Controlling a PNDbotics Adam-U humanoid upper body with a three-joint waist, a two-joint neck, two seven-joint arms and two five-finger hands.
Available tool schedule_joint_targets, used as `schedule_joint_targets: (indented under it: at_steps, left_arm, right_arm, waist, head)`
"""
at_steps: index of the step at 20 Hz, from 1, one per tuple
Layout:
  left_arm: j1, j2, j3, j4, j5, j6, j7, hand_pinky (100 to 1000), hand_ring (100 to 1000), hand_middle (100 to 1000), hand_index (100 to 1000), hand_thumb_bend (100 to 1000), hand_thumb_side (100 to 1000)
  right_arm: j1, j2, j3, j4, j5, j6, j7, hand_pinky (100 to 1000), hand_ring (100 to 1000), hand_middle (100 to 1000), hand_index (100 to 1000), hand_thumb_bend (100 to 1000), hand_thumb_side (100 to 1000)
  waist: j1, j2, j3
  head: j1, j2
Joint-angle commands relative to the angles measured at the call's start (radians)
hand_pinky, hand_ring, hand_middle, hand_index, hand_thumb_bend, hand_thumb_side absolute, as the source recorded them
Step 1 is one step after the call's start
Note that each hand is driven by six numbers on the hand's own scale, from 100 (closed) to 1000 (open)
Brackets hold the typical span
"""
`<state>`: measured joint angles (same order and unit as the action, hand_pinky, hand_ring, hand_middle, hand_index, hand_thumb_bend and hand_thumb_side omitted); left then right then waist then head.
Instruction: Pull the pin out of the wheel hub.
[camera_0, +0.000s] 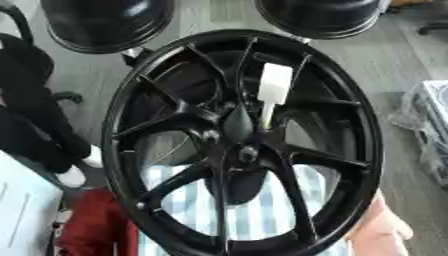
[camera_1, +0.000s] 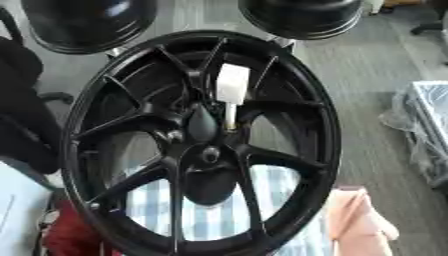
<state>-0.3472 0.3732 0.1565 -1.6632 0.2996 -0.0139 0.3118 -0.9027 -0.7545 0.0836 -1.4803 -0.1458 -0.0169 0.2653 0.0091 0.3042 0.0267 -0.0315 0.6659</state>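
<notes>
Item: black wheel hub, multi-spoke, lying roughly flat and filling the centre of the frame, its rim reaching from near the top edge to the bottom edge. No brand, label or writing can be read on it.

Item: pin, white, with a broad rectangular head above a thin pale shaft. It sits just above and right of the hub's centre, the shaft's lower end touching the dark central part near a spoke root; the head stands clear in front of the upper spokes.

Item: two large black rounded bodies, one at the upper left and one at the upper right of the frame, behind the wheel's top edge. Whether they belong to the robot's arms cannot be told. No robot hand shows in either view, so the state of the hands cannot be told.

Surroundings: blue-and-white striped cloth seen through the lower spokes; a red cloth at lower left; a pinkish shape at lower right; grey floor at right.
</notes>
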Motion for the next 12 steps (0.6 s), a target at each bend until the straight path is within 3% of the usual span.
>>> schedule_joint_targets:
  at_steps: [1, 6, 12]
  left_arm:
    - [-0.002, 0.041, 0.004, -0.011, -0.008, 0.002, 0.0, 694, 795, 705, 724, 207, 592]
    - [0.003, 0.051, 0.002, -0.011, -0.012, 0.004, -0.001, 694, 795, 705, 724, 207, 593]
    - [0.01, 0.062, 0.003, -0.012, -0.011, 0.004, -0.001, 694, 796, 705, 724, 207, 593]
  right_arm:
    - [-0.07, -0.109, 0.064, 0.018, 0.0, -0.022, 0.071, 769, 753, 706, 784, 100, 334]
    - [-0.162, -0.176, 0.169, 0.043, 0.025, -0.071, 0.201, 774, 753, 704, 784, 100, 312]
    - [-0.266, -0.164, 0.258, 0.077, 0.078, -0.154, 0.367, 783, 755, 703, 784, 100, 316]
  waist:
    - [-0.004, -0.028, -0.001]
    - [-0.016, -0.028, -0.005]
    - [-0.026, -0.026, -0.013]
  head:
    - [0.004, 0.0]
    - [0.006, 0.001]
    - [0.008, -0.001]
